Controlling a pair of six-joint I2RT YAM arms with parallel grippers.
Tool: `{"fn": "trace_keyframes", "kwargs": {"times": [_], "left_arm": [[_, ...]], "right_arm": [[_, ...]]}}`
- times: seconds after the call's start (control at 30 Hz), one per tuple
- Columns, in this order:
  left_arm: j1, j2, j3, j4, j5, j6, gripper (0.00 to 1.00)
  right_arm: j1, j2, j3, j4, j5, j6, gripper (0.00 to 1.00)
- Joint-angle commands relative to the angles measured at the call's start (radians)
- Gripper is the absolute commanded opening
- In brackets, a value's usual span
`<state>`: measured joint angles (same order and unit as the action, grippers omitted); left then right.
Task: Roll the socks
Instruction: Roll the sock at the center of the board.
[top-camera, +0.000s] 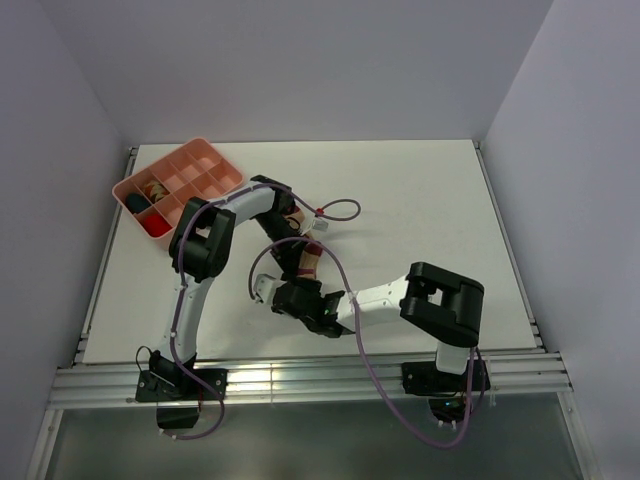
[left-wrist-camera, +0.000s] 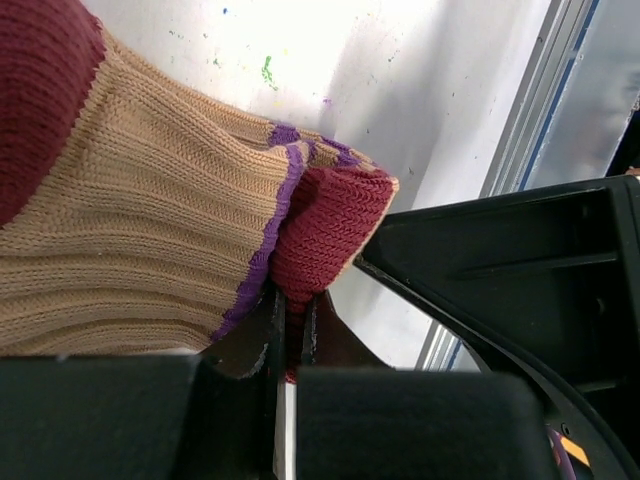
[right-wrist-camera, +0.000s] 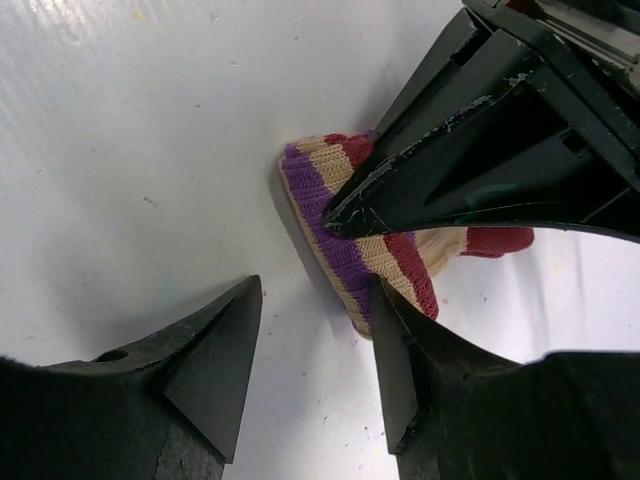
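Observation:
A tan ribbed sock (left-wrist-camera: 150, 200) with dark red ends and a cuff striped purple, tan and red lies on the white table (top-camera: 420, 200). My left gripper (left-wrist-camera: 292, 322) is shut on the dark red edge of the cuff. In the top view it (top-camera: 298, 246) reaches down onto the sock (top-camera: 309, 263). My right gripper (right-wrist-camera: 316, 290) stands open low over the table just in front of the cuff (right-wrist-camera: 345, 245), its right finger (right-wrist-camera: 400, 350) touching the cuff's edge. The left gripper's black fingers (right-wrist-camera: 470, 170) cover part of the sock there.
A pink compartment tray (top-camera: 222, 163) sits at the back left and holds a dark bundle (top-camera: 136, 203), a red bundle (top-camera: 157, 226) and a brownish patterned bundle (top-camera: 155, 187). Purple cables (top-camera: 340, 210) loop over the table near both wrists. The aluminium rail (top-camera: 300, 378) runs along the near edge.

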<state>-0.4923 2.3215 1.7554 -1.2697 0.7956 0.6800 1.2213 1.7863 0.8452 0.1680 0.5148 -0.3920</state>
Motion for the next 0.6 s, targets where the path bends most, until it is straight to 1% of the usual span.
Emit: {"fn": "trace_keyframes", "kwargs": {"times": [0.0,0.1,0.33,0.5,0.57], "left_arm": [[0.004,0.047,0.001,0.01,-0.098,0.049,0.01],[0.004,0.045,0.0,0.013,-0.099,0.047,0.01],[0.006,0.027,-0.016,0.013,-0.122,0.047,0.01],[0.012,0.024,-0.016,0.01,-0.128,0.052,0.01],[0.014,0.026,-0.019,0.01,-0.127,0.056,0.01]], "right_arm": [[-0.011,0.045,0.021,0.005,0.019,-0.004,0.55],[-0.023,0.045,0.023,-0.007,0.025,-0.002,0.55],[-0.036,0.056,0.063,-0.1,0.008,0.019,0.52],[-0.043,0.079,0.092,-0.134,0.013,0.016,0.48],[-0.046,0.096,0.103,-0.15,0.011,0.015,0.43]]}}
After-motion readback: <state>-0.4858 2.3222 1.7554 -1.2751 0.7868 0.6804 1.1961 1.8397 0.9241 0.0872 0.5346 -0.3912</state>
